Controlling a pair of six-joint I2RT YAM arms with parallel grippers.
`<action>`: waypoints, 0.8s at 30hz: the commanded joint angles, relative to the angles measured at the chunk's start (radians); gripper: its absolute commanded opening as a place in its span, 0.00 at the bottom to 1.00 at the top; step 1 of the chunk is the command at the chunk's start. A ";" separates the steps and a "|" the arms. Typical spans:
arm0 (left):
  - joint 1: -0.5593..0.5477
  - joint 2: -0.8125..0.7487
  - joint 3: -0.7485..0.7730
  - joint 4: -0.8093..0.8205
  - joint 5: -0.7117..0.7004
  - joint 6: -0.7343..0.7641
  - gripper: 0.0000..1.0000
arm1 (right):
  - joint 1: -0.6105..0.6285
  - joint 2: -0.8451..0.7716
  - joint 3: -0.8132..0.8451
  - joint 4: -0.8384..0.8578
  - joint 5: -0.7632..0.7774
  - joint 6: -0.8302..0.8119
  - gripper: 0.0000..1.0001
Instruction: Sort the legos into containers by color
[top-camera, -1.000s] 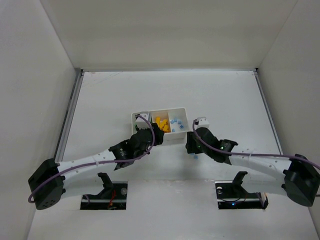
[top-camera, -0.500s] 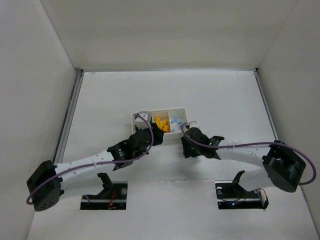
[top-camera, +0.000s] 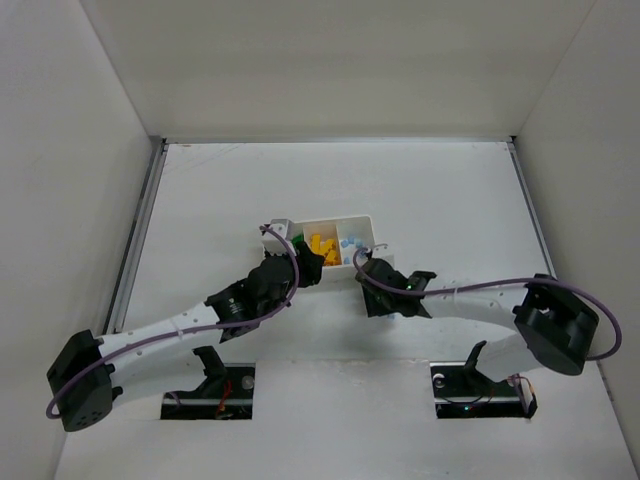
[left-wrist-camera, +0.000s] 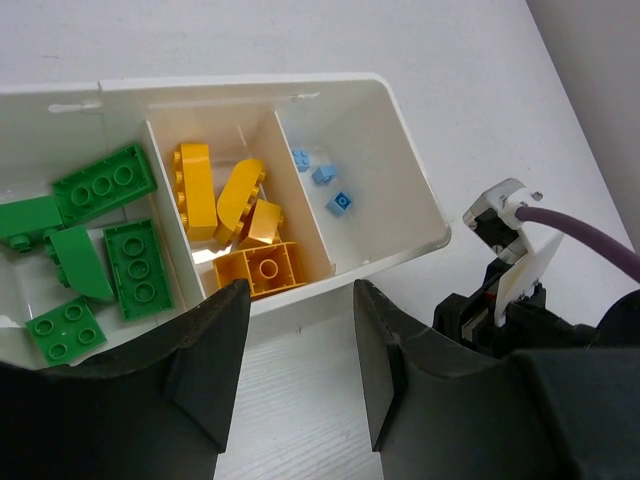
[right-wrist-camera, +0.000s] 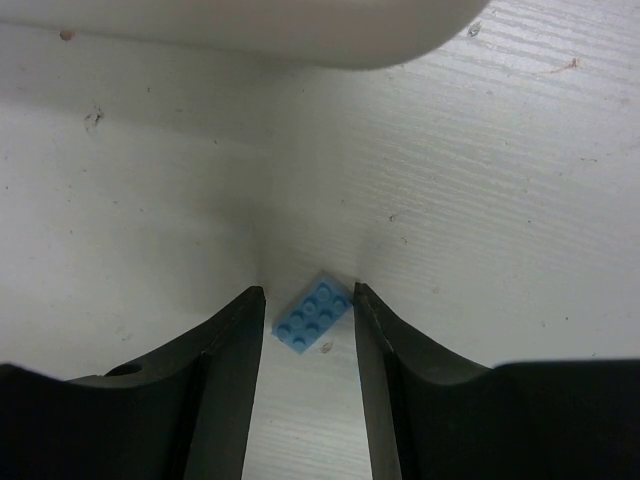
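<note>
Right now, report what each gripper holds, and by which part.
Left gripper: nothing, jaws open. Right gripper: jaws flank a light-blue brick lying on the table, at its opposite corners; whether they pinch it cannot be told.

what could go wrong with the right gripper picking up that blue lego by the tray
The blue lego lies diagonally between the fingers of the right gripper, so closing on its corners could twist it or pop it out.
The left gripper hovers at the front wall of the tray, close beside the right gripper. Carrying the lego into the tray could bring them into collision.
</note>
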 joint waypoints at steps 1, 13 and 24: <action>0.003 -0.022 -0.002 0.002 0.000 0.018 0.43 | 0.044 0.018 0.039 -0.102 0.068 0.073 0.47; -0.003 -0.021 -0.007 0.002 0.000 0.016 0.43 | 0.098 -0.024 0.008 -0.107 0.093 0.184 0.47; 0.002 -0.024 -0.012 0.002 0.000 0.010 0.43 | 0.083 0.038 0.011 -0.018 0.072 0.165 0.35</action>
